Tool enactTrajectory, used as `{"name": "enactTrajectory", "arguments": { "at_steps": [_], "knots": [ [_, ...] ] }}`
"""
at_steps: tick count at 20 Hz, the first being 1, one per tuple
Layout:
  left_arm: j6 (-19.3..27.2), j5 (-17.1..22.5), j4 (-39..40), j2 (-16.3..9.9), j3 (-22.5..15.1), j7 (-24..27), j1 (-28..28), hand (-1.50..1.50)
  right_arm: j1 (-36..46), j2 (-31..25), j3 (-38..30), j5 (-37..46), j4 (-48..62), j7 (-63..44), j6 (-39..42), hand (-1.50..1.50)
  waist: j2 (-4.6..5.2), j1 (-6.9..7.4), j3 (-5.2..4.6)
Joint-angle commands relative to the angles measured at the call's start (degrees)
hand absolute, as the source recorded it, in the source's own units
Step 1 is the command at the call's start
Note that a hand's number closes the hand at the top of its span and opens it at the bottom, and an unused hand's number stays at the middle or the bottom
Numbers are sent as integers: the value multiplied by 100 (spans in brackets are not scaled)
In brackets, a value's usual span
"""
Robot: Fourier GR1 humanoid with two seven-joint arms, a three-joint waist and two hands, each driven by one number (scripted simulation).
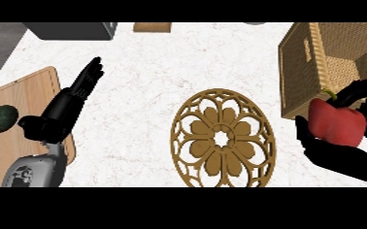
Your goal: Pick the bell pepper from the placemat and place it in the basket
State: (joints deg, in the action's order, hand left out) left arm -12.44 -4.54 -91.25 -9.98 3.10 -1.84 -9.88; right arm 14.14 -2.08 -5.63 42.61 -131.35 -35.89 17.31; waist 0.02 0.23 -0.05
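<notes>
Bell pepper (pixel 337 121), red with a green stem, sits in the right hand (pixel 326 148) at the right edge, fingers curled round it, held off the counter just in front of the wicker basket (pixel 301 73) and not inside it. Round gold placemat (pixel 222 138) with flower cutwork lies centre, near the lower edge, bare. Left hand (pixel 68 104) rests at the left, fingers straight and pointing up, holding nothing, beside a wooden cutting board (pixel 32 97) with a dark green item (pixel 6 116) at the edge. Farther back: grey box (pixel 72 30) top left, small wooden piece (pixel 152 27) top centre, on white marbled counter (pixel 158 77).
</notes>
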Motion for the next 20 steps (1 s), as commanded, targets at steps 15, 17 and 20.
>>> {"name": "enactTrajectory", "arguments": {
  "at_steps": [15,17,20],
  "knots": [
    [-26,-14,146,62,98,242,68,0,1938,-2085,-2530,-1401,3542,1011,-609,150,5,-14,6],
    [-46,1,-205,92,-22,-69,48,0,2162,-2272,-2523,-1174,4607,1602,-912,150,21,57,9],
    [3,-52,189,202,-36,124,-123,0,1924,-2318,-2473,-1300,4834,1964,-1058,150,10,-2,6]
  ]
}}
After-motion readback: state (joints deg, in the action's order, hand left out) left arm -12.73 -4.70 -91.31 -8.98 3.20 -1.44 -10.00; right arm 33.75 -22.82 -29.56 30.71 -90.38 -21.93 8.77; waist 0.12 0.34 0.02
